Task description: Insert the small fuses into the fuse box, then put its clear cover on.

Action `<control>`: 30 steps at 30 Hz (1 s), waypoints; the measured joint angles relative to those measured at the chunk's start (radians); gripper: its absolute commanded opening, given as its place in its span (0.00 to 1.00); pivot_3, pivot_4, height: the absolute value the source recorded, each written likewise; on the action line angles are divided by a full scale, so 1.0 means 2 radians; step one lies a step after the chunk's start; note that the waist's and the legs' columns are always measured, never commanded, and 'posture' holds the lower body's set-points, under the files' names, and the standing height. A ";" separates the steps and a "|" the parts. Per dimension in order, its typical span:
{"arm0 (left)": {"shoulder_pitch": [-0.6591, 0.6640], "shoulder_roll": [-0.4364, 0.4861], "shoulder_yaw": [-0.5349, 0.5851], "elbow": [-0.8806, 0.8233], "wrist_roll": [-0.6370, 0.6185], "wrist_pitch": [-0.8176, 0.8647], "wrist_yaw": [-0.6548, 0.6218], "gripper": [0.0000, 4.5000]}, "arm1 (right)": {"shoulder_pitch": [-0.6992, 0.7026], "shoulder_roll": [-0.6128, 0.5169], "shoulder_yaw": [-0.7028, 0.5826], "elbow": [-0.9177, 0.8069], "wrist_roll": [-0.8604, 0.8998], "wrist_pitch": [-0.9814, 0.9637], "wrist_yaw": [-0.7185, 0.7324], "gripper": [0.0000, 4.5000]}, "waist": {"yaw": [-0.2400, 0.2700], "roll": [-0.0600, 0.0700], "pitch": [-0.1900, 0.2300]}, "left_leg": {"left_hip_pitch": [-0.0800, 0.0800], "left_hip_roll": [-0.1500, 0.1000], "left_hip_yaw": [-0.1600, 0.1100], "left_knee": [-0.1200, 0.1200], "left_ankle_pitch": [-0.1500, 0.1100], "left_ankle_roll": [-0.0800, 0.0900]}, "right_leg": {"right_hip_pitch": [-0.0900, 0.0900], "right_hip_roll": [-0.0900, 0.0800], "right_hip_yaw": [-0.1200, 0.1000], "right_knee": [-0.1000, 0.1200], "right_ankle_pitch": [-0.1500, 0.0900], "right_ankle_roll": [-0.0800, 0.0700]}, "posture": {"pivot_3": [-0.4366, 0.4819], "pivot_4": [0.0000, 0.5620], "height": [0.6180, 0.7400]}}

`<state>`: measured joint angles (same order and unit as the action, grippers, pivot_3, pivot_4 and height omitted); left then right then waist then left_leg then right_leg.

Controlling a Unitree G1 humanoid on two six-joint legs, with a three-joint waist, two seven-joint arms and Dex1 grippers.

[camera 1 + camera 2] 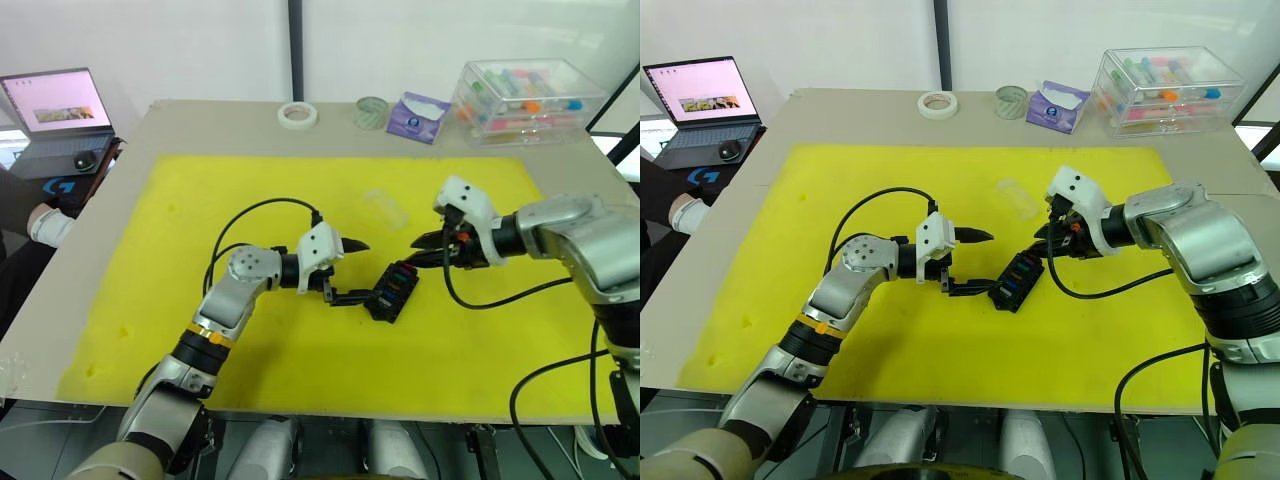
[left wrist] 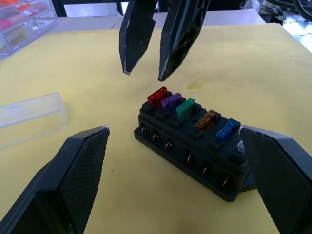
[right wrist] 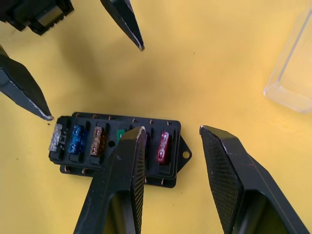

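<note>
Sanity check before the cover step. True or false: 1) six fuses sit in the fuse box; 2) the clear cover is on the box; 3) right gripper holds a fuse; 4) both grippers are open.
1) True: six fuses stand in the fuse box.
2) False: the clear cover lies on the yellow mat, apart from the box.
3) False: the right gripper is empty, above the box.
4) True: the left gripper is open too.

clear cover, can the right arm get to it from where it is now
Probably yes. The clear cover lies alone on the yellow mat, just beyond the fuse box, with nothing between it and the right gripper, which hangs open and empty above the box.
</note>
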<state>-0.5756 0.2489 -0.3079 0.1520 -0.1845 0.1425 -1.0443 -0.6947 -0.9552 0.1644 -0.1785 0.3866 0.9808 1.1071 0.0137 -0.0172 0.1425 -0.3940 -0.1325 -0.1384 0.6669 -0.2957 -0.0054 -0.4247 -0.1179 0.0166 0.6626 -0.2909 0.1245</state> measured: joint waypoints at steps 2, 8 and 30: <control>0.002 -0.003 0.000 -0.004 -0.002 0.001 -0.001 1.00 | 0.029 0.010 -0.037 -0.017 0.011 -0.029 -0.005 0.29 | 0.000 0.000 0.000 | 0.000 0.000 0.000 0.000 0.000 0.000 | 0.000 0.000 0.000 0.000 0.000 0.000 | 0.48 0.27 1.00; 0.006 -0.011 -0.001 -0.017 -0.009 0.004 -0.002 1.00 | 0.094 0.038 -0.098 -0.057 0.024 -0.086 -0.047 0.01 | 0.000 0.000 0.000 | 0.000 0.000 0.000 0.000 0.000 0.000 | 0.000 0.000 0.000 0.000 0.000 0.000 | 0.48 0.27 1.00; -0.010 -0.002 0.000 -0.002 -0.010 0.004 -0.014 1.00 | 0.195 0.079 -0.099 -0.073 0.004 -0.152 -0.123 0.01 | -0.001 0.000 0.000 | 0.000 0.000 0.000 0.000 0.000 0.000 | 0.000 0.000 0.000 0.000 0.000 0.000 | 0.48 0.27 1.00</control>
<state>-0.5953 0.2441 -0.3076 0.1485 -0.2039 0.1497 -1.0717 -0.3053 -0.7976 -0.0345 -0.3238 0.3943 0.6759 0.8611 0.0118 -0.0172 0.1424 -0.3937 -0.1325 -0.1384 0.6675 -0.2957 -0.0054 -0.4244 -0.1175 0.0169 0.6635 -0.2909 0.1245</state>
